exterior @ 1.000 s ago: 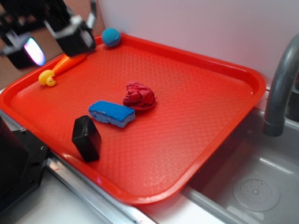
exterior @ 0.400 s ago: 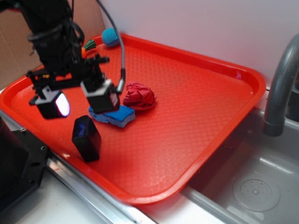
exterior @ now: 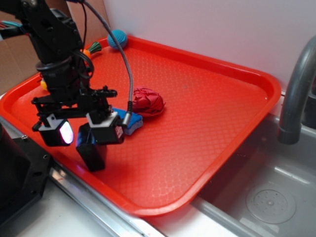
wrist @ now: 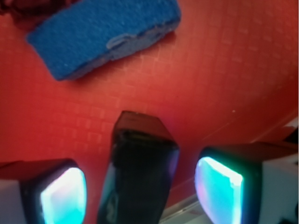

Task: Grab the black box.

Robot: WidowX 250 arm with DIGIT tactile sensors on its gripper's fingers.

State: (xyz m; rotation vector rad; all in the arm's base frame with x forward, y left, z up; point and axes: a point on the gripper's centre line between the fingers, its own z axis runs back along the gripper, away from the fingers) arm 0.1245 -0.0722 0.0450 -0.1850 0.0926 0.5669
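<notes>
The black box (exterior: 91,150) stands upright near the front edge of the red tray (exterior: 207,123). In the wrist view the black box (wrist: 138,172) sits between my two glowing pads (wrist: 63,196), with red tray showing on both sides of it. My gripper (exterior: 81,133) is open, straddling the box's top, its pads apart from the box. The blue sponge (wrist: 103,35) lies just beyond the box and is mostly hidden behind my gripper in the exterior view.
A crumpled red cloth (exterior: 147,101) lies behind the sponge. A blue knitted ball (exterior: 117,38) and an orange toy (exterior: 91,49) sit at the tray's far corner. A grey faucet (exterior: 296,94) and sink (exterior: 261,197) are to the right.
My gripper has dropped down until its pads straddle the black box. The box has not moved.
</notes>
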